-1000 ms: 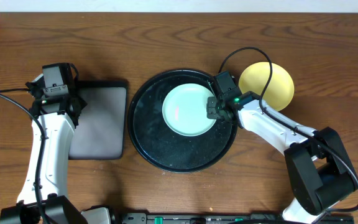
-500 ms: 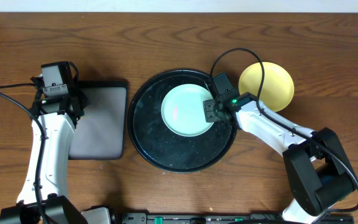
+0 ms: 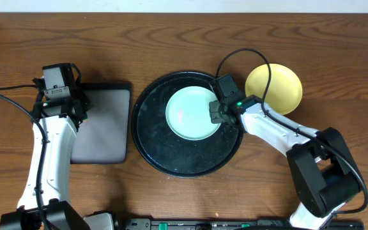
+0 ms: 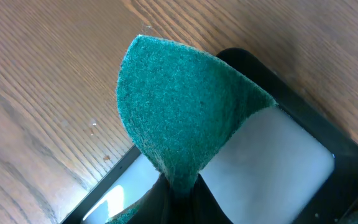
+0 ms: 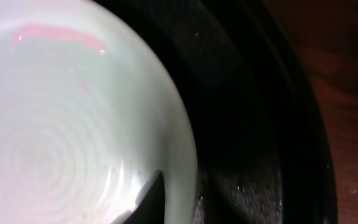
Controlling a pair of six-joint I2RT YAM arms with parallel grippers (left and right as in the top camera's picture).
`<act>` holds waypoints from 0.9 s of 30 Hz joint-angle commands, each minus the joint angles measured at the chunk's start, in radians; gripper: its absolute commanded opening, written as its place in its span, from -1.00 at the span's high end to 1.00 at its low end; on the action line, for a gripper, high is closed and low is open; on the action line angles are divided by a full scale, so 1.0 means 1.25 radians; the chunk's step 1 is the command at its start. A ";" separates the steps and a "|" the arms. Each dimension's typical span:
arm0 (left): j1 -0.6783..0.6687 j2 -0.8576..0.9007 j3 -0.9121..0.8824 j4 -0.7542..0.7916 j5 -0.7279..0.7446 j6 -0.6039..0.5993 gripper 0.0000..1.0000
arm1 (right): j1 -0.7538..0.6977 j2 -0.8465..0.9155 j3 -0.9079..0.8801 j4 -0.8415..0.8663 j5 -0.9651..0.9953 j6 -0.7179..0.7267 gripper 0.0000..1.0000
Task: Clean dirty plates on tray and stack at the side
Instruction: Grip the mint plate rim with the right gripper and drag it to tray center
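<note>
Presently, left gripper (image 4: 179,190) pinches the green sponge (image 4: 185,112) for wiping; right gripper (image 3: 214,114) apparently pinches the smeared mint plate (image 3: 189,114) by its rim, steadying it.

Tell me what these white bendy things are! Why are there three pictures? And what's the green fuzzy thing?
Those are two robot arms, a left arm and a right arm. Each ends in a two-finger pincer called a gripper. One picture looks down from above the wooden table. The other two come from small cameras on the arms' wrists, so they look very close up. On the table sits a round black tray with a mint plate in it, and the plate has a pink smear. A yellow plate lies beside the tray. The fuzzy thing is a green sponge, pinched in the left gripper above a rectangular tray. The right gripper is at the mint plate's edge, one finger over its rim. I cannot tell whether it is squeezing.
</note>
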 commanded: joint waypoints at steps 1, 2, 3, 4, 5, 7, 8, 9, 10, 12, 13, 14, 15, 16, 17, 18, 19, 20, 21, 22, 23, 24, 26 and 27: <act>-0.001 -0.013 -0.005 0.004 0.005 0.007 0.85 | 0.005 0.007 -0.004 0.031 0.011 0.012 0.97; -0.001 -0.013 -0.005 0.004 0.005 0.007 0.85 | 0.005 0.007 -0.004 0.035 0.011 0.012 0.97; -0.001 -0.013 -0.005 0.004 0.005 0.008 0.85 | 0.005 0.007 -0.004 0.040 0.011 0.012 0.97; -0.001 -0.013 -0.005 0.004 0.005 0.008 0.85 | 0.005 0.007 -0.004 0.043 0.011 0.010 0.92; -0.001 -0.013 -0.005 0.004 0.005 0.008 0.85 | 0.005 0.007 -0.004 0.046 0.011 0.004 0.87; -0.001 -0.013 -0.005 0.004 0.005 0.008 0.85 | 0.005 0.007 -0.004 0.050 0.011 -0.035 0.85; -0.001 -0.013 -0.005 0.004 0.005 0.008 0.85 | 0.005 0.007 -0.004 0.050 0.011 -0.061 0.85; -0.001 -0.013 -0.005 0.004 0.005 0.008 0.85 | 0.005 0.007 -0.004 0.050 0.011 -0.085 0.81; -0.001 -0.013 -0.005 0.004 0.005 0.008 0.85 | 0.005 0.007 -0.004 0.049 0.011 -0.103 0.68; -0.002 -0.013 -0.005 0.004 0.005 0.008 0.85 | 0.005 0.007 -0.004 0.041 0.011 -0.111 0.04; -0.001 -0.013 -0.005 0.004 0.005 0.008 0.85 | 0.005 0.007 -0.004 0.036 0.011 -0.111 -0.03; -0.001 -0.013 -0.005 0.004 0.005 0.008 0.85 | 0.005 0.007 -0.004 0.029 0.010 -0.105 -0.02; -0.001 -0.013 -0.005 0.004 0.005 0.008 0.85 | 0.005 0.007 -0.004 0.022 0.010 -0.092 0.03; -0.001 -0.013 -0.005 0.004 0.005 0.008 0.85 | 0.006 0.007 -0.004 0.012 0.009 -0.069 0.13; -0.001 -0.013 -0.005 0.004 0.005 0.008 0.85 | 0.006 0.007 -0.004 -0.002 0.001 -0.039 0.18; -0.001 -0.013 -0.005 0.004 0.005 0.008 0.85 | 0.007 0.007 -0.005 -0.010 -0.005 -0.023 0.21; -0.001 -0.013 -0.005 0.004 0.005 0.008 0.85 | 0.008 0.008 -0.005 -0.020 -0.005 -0.009 0.29; -0.001 -0.013 -0.005 0.004 0.005 0.008 0.85 | 0.009 0.008 -0.006 -0.023 -0.005 -0.008 0.41; -0.001 -0.013 -0.005 0.004 0.005 0.008 0.85 | 0.011 0.008 -0.008 -0.023 -0.004 -0.009 0.53; -0.001 -0.013 -0.005 0.004 0.005 0.008 0.85 | 0.012 0.008 -0.008 -0.022 0.000 -0.009 0.73; -0.002 -0.013 -0.005 0.004 0.005 0.007 0.85 | 0.012 0.008 -0.008 -0.019 -0.001 -0.009 0.92; -0.002 -0.013 -0.005 0.003 0.005 0.007 0.85 | 0.012 0.008 -0.008 -0.016 -0.001 -0.009 0.97; -0.001 -0.013 -0.005 0.003 0.005 0.008 0.85 | 0.012 0.008 -0.008 -0.009 -0.001 -0.009 0.98; -0.001 -0.013 -0.005 0.003 0.005 0.008 0.85 | 0.012 0.008 -0.008 -0.007 -0.001 -0.009 0.97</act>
